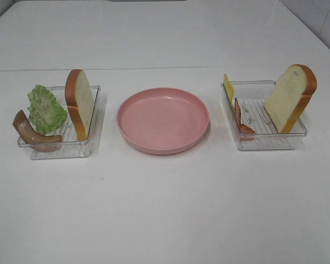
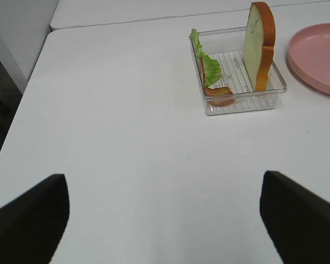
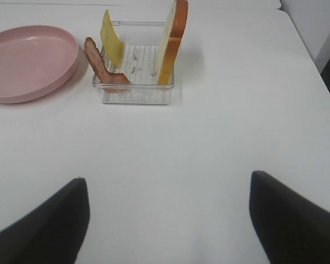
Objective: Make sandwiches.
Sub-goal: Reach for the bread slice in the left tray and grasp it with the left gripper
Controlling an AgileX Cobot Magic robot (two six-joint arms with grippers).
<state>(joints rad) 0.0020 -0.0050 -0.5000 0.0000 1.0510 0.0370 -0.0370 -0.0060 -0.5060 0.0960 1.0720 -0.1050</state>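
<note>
The sandwich parts lie unstacked in two clear trays. The left tray [image 1: 96,104] holds an upright bread slice [image 1: 80,103], ruffled green lettuce [image 1: 45,109] and a bacon strip [image 1: 30,132]; the left wrist view shows the same bread [image 2: 258,44], lettuce [image 2: 209,66] and bacon [image 2: 220,94]. The right tray [image 1: 269,140] holds a leaning bread slice [image 1: 290,98], a yellow cheese slice [image 1: 229,87] and bacon [image 1: 242,120]; the right wrist view shows them too: bread [image 3: 173,41], cheese [image 3: 111,38], bacon [image 3: 102,66]. Neither arm shows in the high view. My left gripper [image 2: 165,220] and right gripper [image 3: 168,220] are open and empty, well short of the trays.
A round pink plate [image 1: 163,119] stands empty between the two trays; it also shows in the left wrist view [image 2: 319,55] and the right wrist view [image 3: 30,60]. The white table's edge [image 2: 27,93] runs along the left side.
</note>
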